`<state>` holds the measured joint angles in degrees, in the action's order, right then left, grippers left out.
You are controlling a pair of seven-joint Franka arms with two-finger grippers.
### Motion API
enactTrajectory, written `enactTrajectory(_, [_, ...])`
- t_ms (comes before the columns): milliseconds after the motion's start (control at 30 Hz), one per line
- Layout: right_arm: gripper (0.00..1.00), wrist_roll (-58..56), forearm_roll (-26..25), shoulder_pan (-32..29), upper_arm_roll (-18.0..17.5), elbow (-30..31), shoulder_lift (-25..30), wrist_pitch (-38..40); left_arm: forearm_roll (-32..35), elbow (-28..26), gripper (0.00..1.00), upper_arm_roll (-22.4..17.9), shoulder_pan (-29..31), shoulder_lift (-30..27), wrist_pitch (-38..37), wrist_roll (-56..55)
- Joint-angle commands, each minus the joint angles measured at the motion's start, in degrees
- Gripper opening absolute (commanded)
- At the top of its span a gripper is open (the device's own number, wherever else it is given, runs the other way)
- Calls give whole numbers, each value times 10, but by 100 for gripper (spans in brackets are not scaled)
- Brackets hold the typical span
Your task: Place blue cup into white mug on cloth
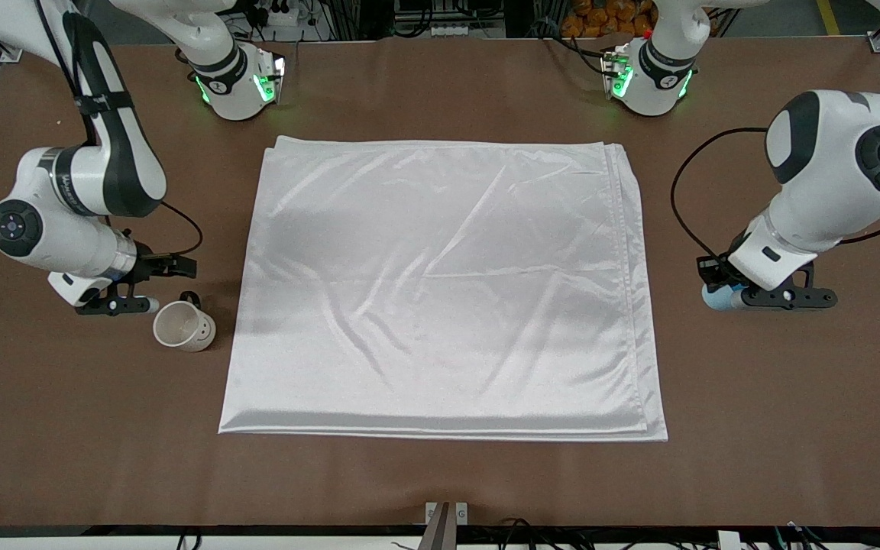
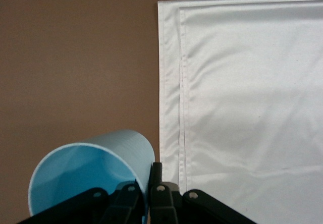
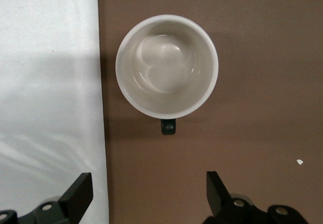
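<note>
Off the cloth (image 1: 440,290), the left gripper (image 1: 723,294) pinches the tilted blue cup's (image 2: 93,176) rim, while the wide-open right gripper (image 1: 146,284) hovers beside the upright white mug (image 1: 184,327)

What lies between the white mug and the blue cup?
The cloth alone, front view: white mug off one edge, blue cup, in the left gripper, off another.

No legible text, numbers or signs appear on the blue cup (image 2: 91,171), the white mug (image 3: 167,66), the cloth (image 1: 440,290) or the surface (image 1: 753,428). The right arm (image 1: 66,191), in the link above its end effector, carries a dark band with light lettering in the front view; the characters cannot be made out. The wrist views show no markings.
</note>
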<state>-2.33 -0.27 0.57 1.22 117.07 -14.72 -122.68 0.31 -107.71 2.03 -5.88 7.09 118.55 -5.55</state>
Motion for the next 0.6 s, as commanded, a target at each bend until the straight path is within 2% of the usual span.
enactTrajectory(0, [95, 7, -1, -7, -3, -2, -29, -31, 7, 4, 0, -4, -8, -36, -47, 5])
enactTrajectory(233, [93, 5, -2, -16, -3, -3, -56, -69, 7, 7, 0, 6, -6, -66, -94, 2])
enactTrajectory(567, [79, 5, -1, -18, -3, -7, -87, -123, 7, 8, 0, 9, -6, -68, -105, 2])
